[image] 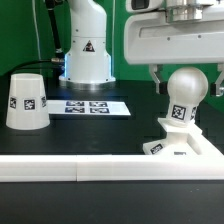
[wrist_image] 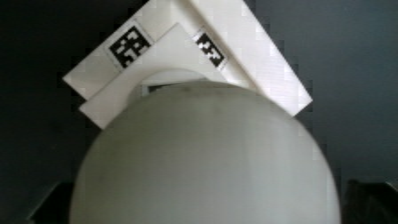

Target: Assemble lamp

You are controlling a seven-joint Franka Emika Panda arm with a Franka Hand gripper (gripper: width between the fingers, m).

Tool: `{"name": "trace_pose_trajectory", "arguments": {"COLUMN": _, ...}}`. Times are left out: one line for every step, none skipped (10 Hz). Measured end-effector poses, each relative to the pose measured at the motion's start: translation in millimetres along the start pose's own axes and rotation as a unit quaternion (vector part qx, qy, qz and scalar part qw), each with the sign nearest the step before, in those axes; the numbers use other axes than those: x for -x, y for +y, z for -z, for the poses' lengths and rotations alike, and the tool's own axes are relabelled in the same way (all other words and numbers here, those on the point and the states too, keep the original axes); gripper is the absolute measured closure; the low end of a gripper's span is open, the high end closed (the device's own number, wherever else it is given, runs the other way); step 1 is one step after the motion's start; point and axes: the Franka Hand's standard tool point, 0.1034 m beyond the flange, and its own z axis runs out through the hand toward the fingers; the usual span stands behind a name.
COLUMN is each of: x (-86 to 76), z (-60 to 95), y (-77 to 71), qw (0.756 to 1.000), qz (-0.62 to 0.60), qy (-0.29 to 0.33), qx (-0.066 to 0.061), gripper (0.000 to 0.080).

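A: What did the bulb (image: 187, 88) look like?
B: A smooth white plastic ball, its neck tilted, standing on the flat square base (image: 186, 150).
A: And the gripper (image: 186, 80)?
B: Its fingers were apart, straddling the ball.

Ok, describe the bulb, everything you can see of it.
The bulb is a smooth matte white ball, plastic by its look, on a short neck carrying a black-and-white tag. It stands tilted on the base, at the exterior view's right. The open claw straddles the ball, a finger on each side; no contact shows.
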Motion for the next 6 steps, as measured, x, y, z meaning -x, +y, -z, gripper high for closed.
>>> {"name": "trace_pose_trajectory", "arguments": {"x": -1.3, "z": -0.8, "y": 3.9, "qw": 0.997, "qz": 0.078, "qy": -0.005, "qx": 0.002, "gripper": 0.0106}}
{"name": "trace_pose_trajectory", "arguments": {"x": 0.4, "z": -1.0, "y": 4.9, "qw": 0.993, "qz": 0.12, "qy": -0.013, "qx": 0.005, "gripper": 0.0101}}
{"name": "trace_pose_trajectory", "arguments": {"x": 4.0, "z": 0.1, "y": 0.1, "qw": 0.991, "qz": 0.135, "qy": -0.013, "qx": 0.003, "gripper": 0.01}}
{"name": "trace_pose_trajectory", "arguments": {"x": 3.8, "z": -0.2, "y": 0.5, "qw": 0.986, "qz": 0.169, "qy": -0.013, "qx": 0.003, "gripper": 0.01}}
{"name": "trace_pose_trajectory", "arguments": {"x": 3.4, "z": -0.5, "y": 1.3, "qw": 0.981, "qz": 0.192, "qy": -0.013, "qx": 0.003, "gripper": 0.01}}
{"name": "trace_pose_trajectory", "arguments": {"x": 3.0, "z": -0.6, "y": 2.0, "qw": 0.971, "qz": 0.237, "qy": -0.013, "qx": 0.003, "gripper": 0.01}}
